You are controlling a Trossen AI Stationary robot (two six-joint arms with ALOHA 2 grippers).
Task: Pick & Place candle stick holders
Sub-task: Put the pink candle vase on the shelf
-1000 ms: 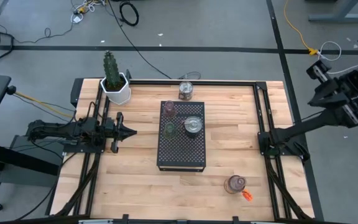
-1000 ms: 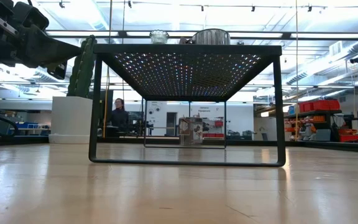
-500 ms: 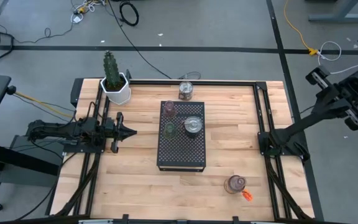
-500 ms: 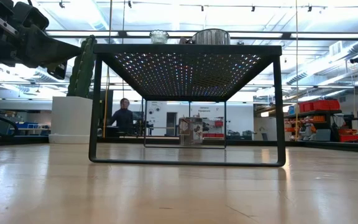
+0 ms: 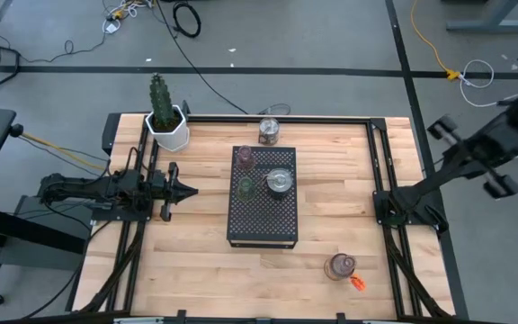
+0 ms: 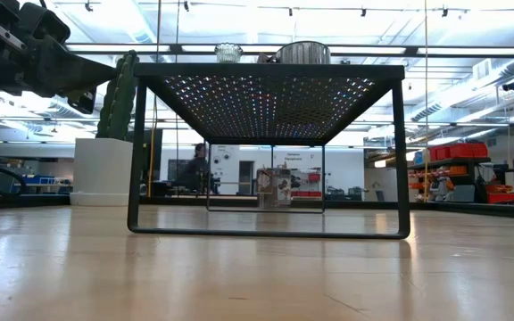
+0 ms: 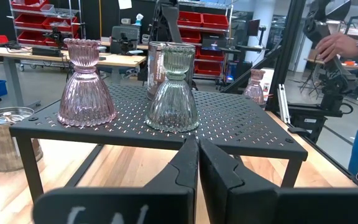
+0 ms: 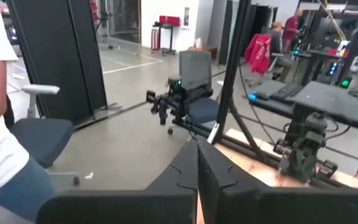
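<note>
The left tool [image 5: 190, 189], pressed together, is held above the worktop [image 5: 331, 216], near the rack [image 5: 262, 220] holding three holders [image 5: 245, 158]. The right tool [image 8: 196, 163], pressed together, hangs beyond the worktop's edge.

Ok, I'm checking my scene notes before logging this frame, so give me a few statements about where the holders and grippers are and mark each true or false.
1. Three holders stand on the black perforated stand. True: the pink holder, the green holder and the silvery holder.
2. The left gripper holds the green holder. False: it is shut on nothing, left of the stand.
3. The cactus pot sits on the stand. False: it is at the table's far left corner.
4. A holder with an orange tag stands on the table near the front right. True.
5. The right gripper hovers over the stand. False: it is off the table's right side.
</note>
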